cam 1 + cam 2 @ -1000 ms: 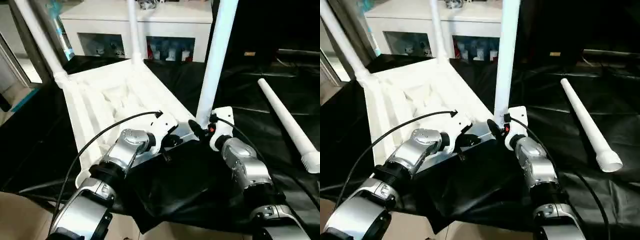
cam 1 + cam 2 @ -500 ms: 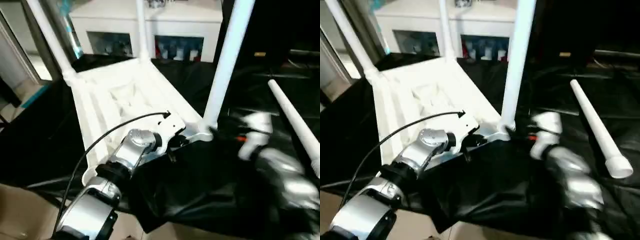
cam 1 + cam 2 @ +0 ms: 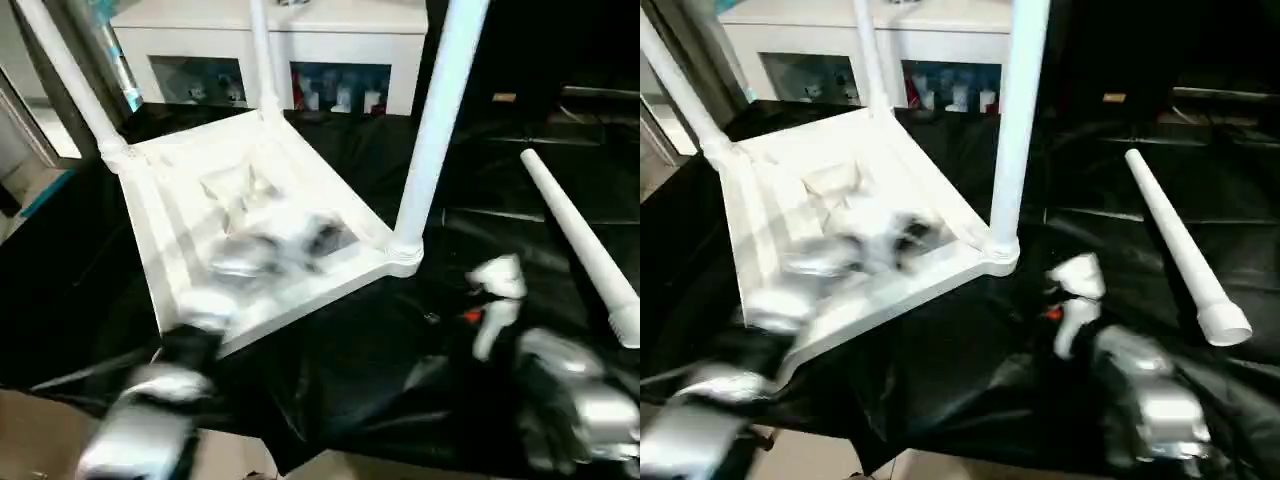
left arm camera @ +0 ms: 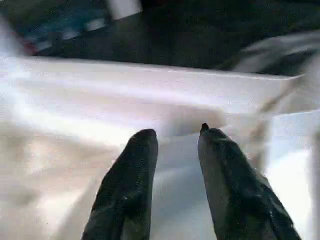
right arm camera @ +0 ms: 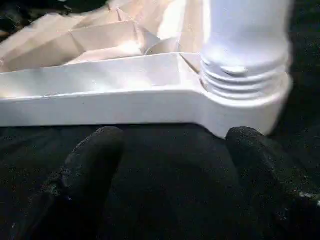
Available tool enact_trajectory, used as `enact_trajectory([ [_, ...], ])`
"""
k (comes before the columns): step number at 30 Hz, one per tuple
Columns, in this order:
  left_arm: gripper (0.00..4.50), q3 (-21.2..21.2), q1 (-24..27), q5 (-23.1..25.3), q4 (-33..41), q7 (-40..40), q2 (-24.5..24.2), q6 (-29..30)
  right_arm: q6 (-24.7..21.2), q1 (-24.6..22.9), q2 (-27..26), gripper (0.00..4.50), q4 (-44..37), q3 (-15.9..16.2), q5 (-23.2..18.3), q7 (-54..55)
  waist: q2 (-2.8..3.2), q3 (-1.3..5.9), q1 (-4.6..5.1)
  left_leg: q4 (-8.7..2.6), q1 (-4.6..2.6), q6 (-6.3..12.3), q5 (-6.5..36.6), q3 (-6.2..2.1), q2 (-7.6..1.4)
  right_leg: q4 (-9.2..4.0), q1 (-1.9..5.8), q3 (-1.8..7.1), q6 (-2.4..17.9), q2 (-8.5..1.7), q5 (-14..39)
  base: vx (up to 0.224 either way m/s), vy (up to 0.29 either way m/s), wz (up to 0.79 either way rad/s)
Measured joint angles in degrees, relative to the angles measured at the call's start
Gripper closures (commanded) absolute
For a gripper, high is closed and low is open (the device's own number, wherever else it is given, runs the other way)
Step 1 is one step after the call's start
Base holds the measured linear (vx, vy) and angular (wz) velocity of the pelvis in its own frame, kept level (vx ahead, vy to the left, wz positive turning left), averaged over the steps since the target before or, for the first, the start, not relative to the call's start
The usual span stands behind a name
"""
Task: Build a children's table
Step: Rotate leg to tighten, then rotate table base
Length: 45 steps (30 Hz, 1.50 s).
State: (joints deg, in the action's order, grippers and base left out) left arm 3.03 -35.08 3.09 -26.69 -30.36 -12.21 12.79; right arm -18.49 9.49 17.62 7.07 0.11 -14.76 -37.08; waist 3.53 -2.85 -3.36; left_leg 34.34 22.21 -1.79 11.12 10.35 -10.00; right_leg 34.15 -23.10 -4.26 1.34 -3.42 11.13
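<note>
Since a second before, both arms had drawn away from the near corner of the children's table [image 3: 270, 215]. The right gripper [image 5: 175, 165], which had been up against the socket holding the near leg [image 3: 435, 120], had come back toward the robot and now sat on the black sheet [image 3: 360, 360] at about five o'clock from that socket, its fingers spread wide with only sheet between them. The left gripper [image 4: 175, 145], earlier pressed on the near rim, now hovered over the ribbed underside; its fingers [image 4: 135, 175] stood slightly apart with nothing between them, though how far they had opened was hard to judge.

The table lay upside down on the sheet, at ten o'clock from the right gripper, with three legs standing in their sockets. A loose leg [image 3: 575, 235] lay well apart at two o'clock from the right gripper.

The left arm was a smear in the head views. The upright legs were cut off at the top edge. A white cabinet [image 3: 330, 40] stood behind.
</note>
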Motion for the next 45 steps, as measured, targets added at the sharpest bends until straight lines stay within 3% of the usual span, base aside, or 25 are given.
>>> enact_trajectory([
  [2,2.53,-2.1,2.6,1.4,4.7,2.3,-2.4,2.3,-0.1,2.1,-2.4,0.74,1.8,0.4,1.7,3.0,-0.28,-0.10,0.03,0.06,-0.01,0.00,0.0,0.00,0.00,0.03,0.02,0.01,0.0,-0.02,0.0,0.000,0.000,0.00],
  [4,2.18,-4.2,4.6,3.4,8.5,3.9,-5.1,5.4,-0.1,2.9,-3.6,0.74,3.2,0.7,2.3,5.2,-0.41,-0.12,0.08,0.09,-0.02,-0.01,0.0,0.01,0.00,0.04,0.03,0.03,0.1,-0.02,0.0,0.000,0.000,0.00],
  [6,2.12,-5.6,6.4,5.0,12.1,5.2,-7.8,9.3,-0.2,4.1,-4.5,1.03,4.4,1.6,3.1,6.9,-0.45,-0.12,0.30,0.11,-0.08,-0.02,0.0,0.02,0.00,0.10,0.04,0.07,0.1,-0.01,-0.1,0.000,0.000,0.00],
  [7,1.84,-6.3,7.7,6.4,14.4,6.2,-9.5,12.0,-0.6,5.1,-5.3,1.13,5.4,2.2,3.5,7.9,-0.46,-0.11,0.39,0.10,-0.13,-0.05,0.0,0.02,0.00,0.13,0.05,0.08,0.1,-0.01,-0.1,0.000,0.000,0.00],
  [9,1.73,-7.4,9.9,8.2,16.1,7.6,-11.9,15.6,-1.2,7.1,-6.4,1.22,7.4,3.2,4.3,9.1,-0.48,-0.12,1.01,0.12,-0.22,-0.09,0.0,0.04,0.01,0.27,0.04,0.13,0.1,0.00,-0.1,0.000,0.000,0.00],
  [13,1.54,-8.3,13.9,10.3,17.5,8.6,-14.6,20.5,-1.3,9.7,-8.8,1.56,10.9,4.9,5.8,10.4,-0.58,-0.15,0.94,0.13,-0.21,-0.25,0.0,0.01,0.00,0.35,0.03,0.13,0.2,0.00,-0.1,0.000,0.000,0.00],
  [15,1.97,-8.3,15.3,10.7,18.1,8.6,-15.3,22.2,-1.3,10.4,-9.1,1.82,11.8,4.8,6.4,10.8,-0.66,-0.15,0.83,0.17,-0.19,-0.25,0.0,0.01,0.01,0.34,0.03,0.14,0.2,0.00,-0.1,0.000,0.000,0.00],
  [19,2.10,-7.8,17.6,10.7,21.0,6.9,-16.9,26.8,-0.9,11.2,-9.1,2.16,13.4,4.5,6.5,11.6,-0.98,-0.06,0.43,0.20,-0.20,-0.25,0.0,0.01,0.01,0.34,0.04,0.15,0.2,0.00,-0.2,0.000,0.000,0.00],
  [24,2.40,-2.4,19.3,9.7,25.8,-0.3,-19.3,30.8,-0.4,12.5,-9.1,2.52,15.7,4.5,6.5,12.2,-0.95,-0.06,0.39,0.20,-0.30,-0.43,0.1,0.02,0.02,0.39,0.06,0.20,0.3,0.00,-0.2,0.000,0.000,0.00],
  [26,2.80,-0.2,19.8,8.0,26.9,-4.0,-19.8,30.8,0.1,12.6,-9.1,2.80,16.3,4.2,6.6,12.2,-0.95,-0.06,0.27,0.20,-0.31,-0.47,0.1,0.02,0.02,0.43,0.05,0.20,0.3,0.00,-0.2,0.000,0.000,0.00],
  [36,3.61,8.2,20.8,3.1,31.3,-18.1,-24.1,31.9,1.2,14.1,-9.1,3.56,18.7,4.2,7.2,12.2,-0.91,-0.06,0.40,0.20,-0.40,-0.63,0.0,0.01,0.02,0.64,0.02,0.25,0.3,0.01,-0.2,0.000,0.000,0.00],
  [45,4.20,12.5,18.4,-1.9,31.3,-25.5,-21.4,29.1,1.7,15.2,-8.8,4.34,20.2,3.5,7.7,12.2,-0.86,-0.08,0.30,0.21,-0.48,-0.69,-0.1,0.02,0.05,0.77,0.03,0.28,0.3,0.01,-0.2,0.000,0.000,0.00],
])
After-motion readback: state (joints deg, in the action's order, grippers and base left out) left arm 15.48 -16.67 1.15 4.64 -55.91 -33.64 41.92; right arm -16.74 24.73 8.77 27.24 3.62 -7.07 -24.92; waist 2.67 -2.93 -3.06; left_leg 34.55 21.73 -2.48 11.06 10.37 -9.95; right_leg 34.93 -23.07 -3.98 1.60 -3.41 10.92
